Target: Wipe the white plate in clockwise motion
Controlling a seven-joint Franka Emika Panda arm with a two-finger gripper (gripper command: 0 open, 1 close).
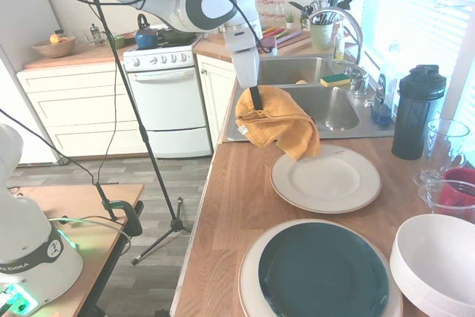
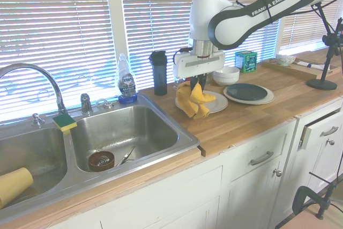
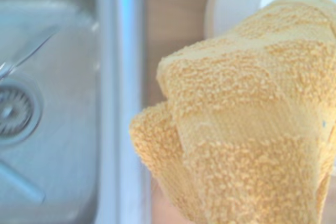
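Observation:
The plain cream-white plate (image 1: 330, 180) lies on the wooden counter just in front of the sink; it also shows behind the cloth as the white plate (image 2: 217, 102). My gripper (image 1: 255, 99) is shut on a yellow-orange towel (image 1: 278, 122), which hangs bunched in the air above the counter at the plate's sink-side rim. The towel's lowest corner dangles over that rim. From the other side, the gripper (image 2: 194, 82) holds the towel (image 2: 194, 101) lifted in front of the plate. The towel (image 3: 247, 124) fills most of the wrist view, with the plate's rim (image 3: 223, 3) behind it.
A larger white plate with a dark green plate on it and a deep white bowl (image 1: 434, 261) sit nearer the camera. A black bottle (image 1: 418, 113), clear cups (image 1: 443, 150) and a red cup (image 1: 460, 187) stand right of the plate. The steel sink (image 1: 326, 105) lies behind.

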